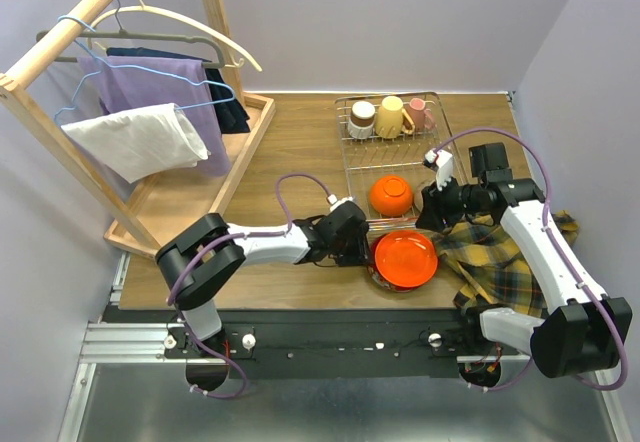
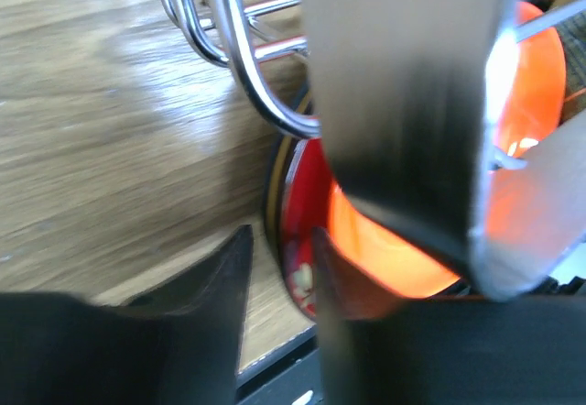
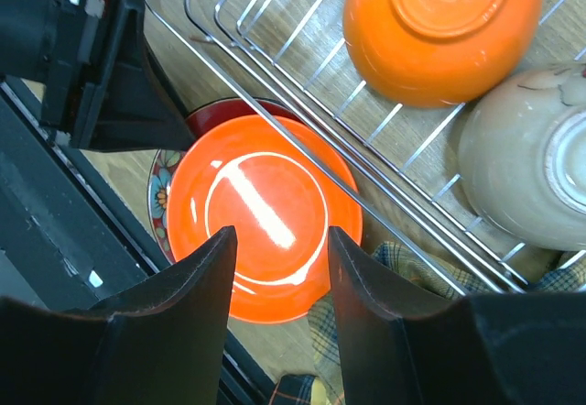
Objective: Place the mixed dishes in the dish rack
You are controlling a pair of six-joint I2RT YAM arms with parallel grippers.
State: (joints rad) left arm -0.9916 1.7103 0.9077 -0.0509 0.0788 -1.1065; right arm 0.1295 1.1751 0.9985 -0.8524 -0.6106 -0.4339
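Nearest me, at the table's front edge, an orange-red bowl sits upright on the red flowered plate, with the plaid cloth just to its right. My left gripper is low at the plate's left rim, jaws narrow; I cannot tell whether they pinch the rim. My right gripper hovers above the bowl, jaws moderately apart and holding nothing. The dish rack begins right behind, its near rail crossing the bowl in the right wrist view. Inside it lie an upturned orange bowl and a beige bowl, with mugs at the far end.
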